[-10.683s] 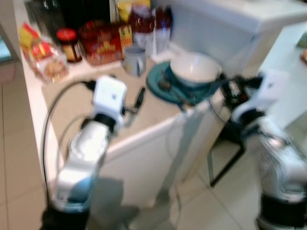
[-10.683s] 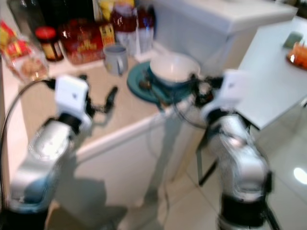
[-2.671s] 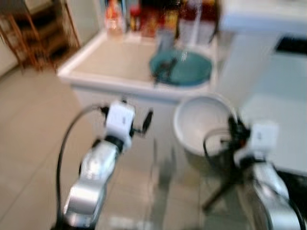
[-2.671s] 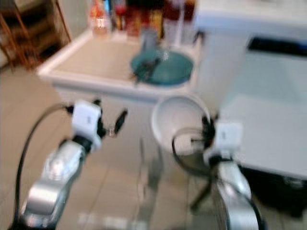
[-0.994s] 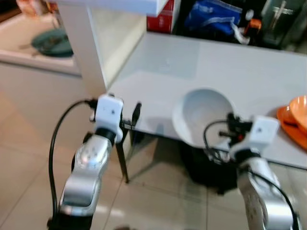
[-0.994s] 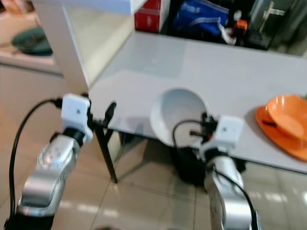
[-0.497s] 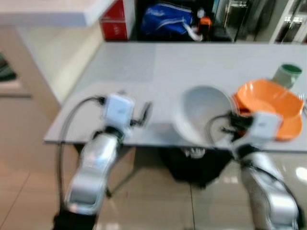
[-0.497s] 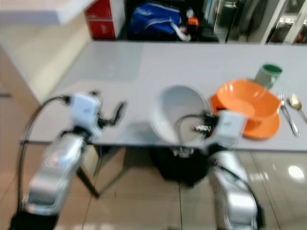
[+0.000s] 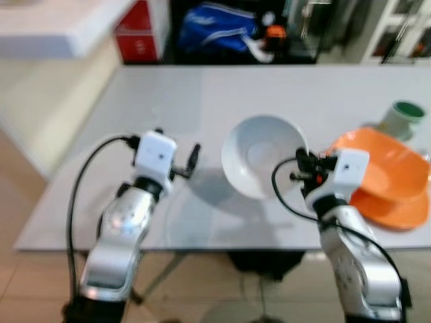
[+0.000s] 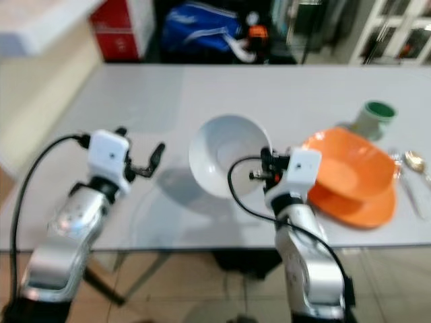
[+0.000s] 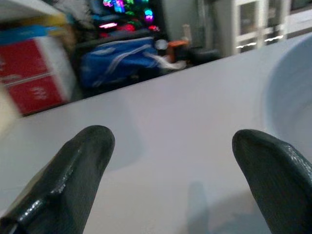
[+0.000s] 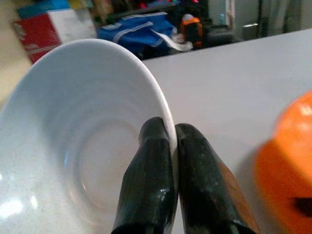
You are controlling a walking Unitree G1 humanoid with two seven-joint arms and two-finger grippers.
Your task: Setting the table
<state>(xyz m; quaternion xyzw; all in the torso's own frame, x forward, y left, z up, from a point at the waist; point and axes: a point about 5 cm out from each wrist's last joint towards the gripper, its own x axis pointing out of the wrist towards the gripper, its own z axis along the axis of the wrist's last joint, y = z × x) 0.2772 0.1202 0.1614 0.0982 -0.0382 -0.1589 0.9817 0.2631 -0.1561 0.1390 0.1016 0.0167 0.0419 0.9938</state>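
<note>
Gripping the rim of a white bowl (image 9: 261, 156), the right claw (image 12: 171, 146) has its two black fingers pinched together on the bowl's near right edge, one inside and one outside. The bowl is tilted and held over the middle of the grey surface (image 9: 283, 87), its shadow falling on the top just to its left. Right of it, across a clear gap, an orange bowl (image 9: 387, 168) sits on an orange plate (image 9: 390, 208), with a green cup (image 9: 403, 116) beyond them near the right edge. The left claw (image 11: 170, 161) hovers over the left part of the surface with its fingers spread apart, holding nothing. Past the far edge lie a blue bag (image 9: 219, 28) and a red box (image 9: 138, 30).
</note>
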